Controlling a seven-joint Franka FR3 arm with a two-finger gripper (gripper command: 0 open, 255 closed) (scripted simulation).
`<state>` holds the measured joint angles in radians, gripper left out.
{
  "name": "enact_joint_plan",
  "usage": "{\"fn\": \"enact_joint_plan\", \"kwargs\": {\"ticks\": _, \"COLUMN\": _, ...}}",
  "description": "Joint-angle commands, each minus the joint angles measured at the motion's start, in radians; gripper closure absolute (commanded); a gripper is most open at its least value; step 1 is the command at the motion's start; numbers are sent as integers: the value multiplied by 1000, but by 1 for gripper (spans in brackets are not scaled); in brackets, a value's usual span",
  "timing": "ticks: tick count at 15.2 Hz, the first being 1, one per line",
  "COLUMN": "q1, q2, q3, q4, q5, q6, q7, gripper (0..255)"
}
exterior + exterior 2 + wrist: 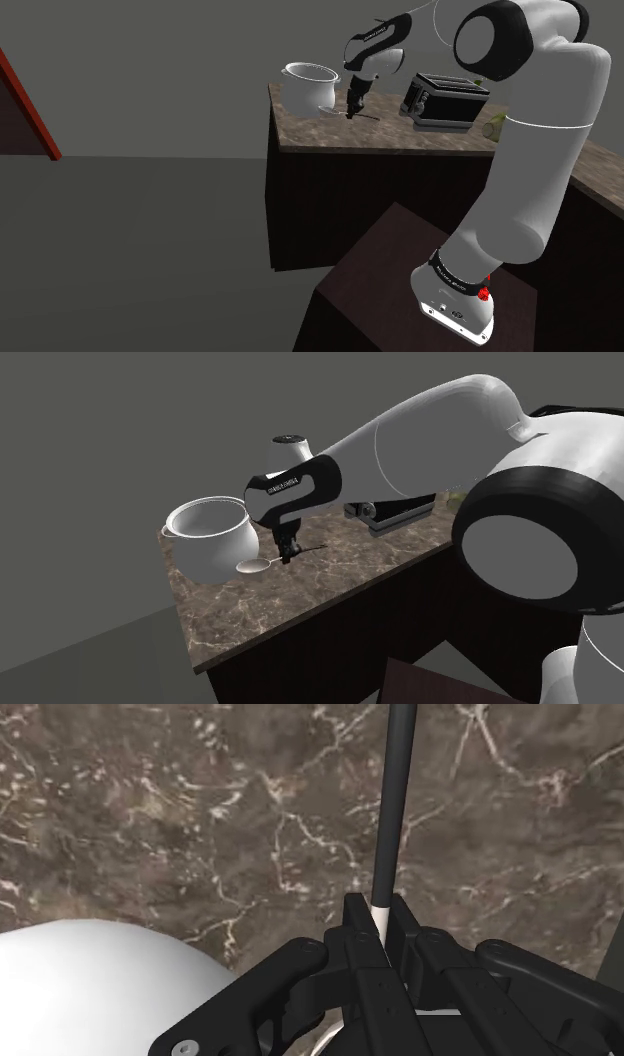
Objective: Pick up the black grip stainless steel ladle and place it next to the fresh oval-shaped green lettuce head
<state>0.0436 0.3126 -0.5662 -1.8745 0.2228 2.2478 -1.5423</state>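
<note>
Ladle [254,565]: your gripper [290,555] grasps its shaft where the black grip begins. The bowl sits just beside the white pot [310,85], at the table's [380,138] corner. The toaster [445,100] stands between the ladle and the lettuce head [494,127]. You have open marble toward the front edge.

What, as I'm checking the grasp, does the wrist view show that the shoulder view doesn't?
Wrist view: the end effector shut on the ladle, clasping its shaft just where the pale part meets the black grip. Shoulder view: the toaster farther along the counter, the dark stand and a red beam at that view's left. Both: the ladle in the end effector, the white pot beside it and the brown veined countertop.
</note>
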Motion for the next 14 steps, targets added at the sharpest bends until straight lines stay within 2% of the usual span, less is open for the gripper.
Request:
{"fn": "enact_joint_plan", "kwargs": {"ticks": 1, "q1": 4, "q2": -13, "q3": -4, "q4": 9, "q5": -11, "q6": -20, "q7": 7, "gripper": 255}}
{"fn": "enact_joint_plan", "kwargs": {"ticks": 14, "q1": 16, "q2": -77, "q3": -23, "q4": 110, "q5": -63, "q6": -173, "q7": 43, "gripper": 255}}
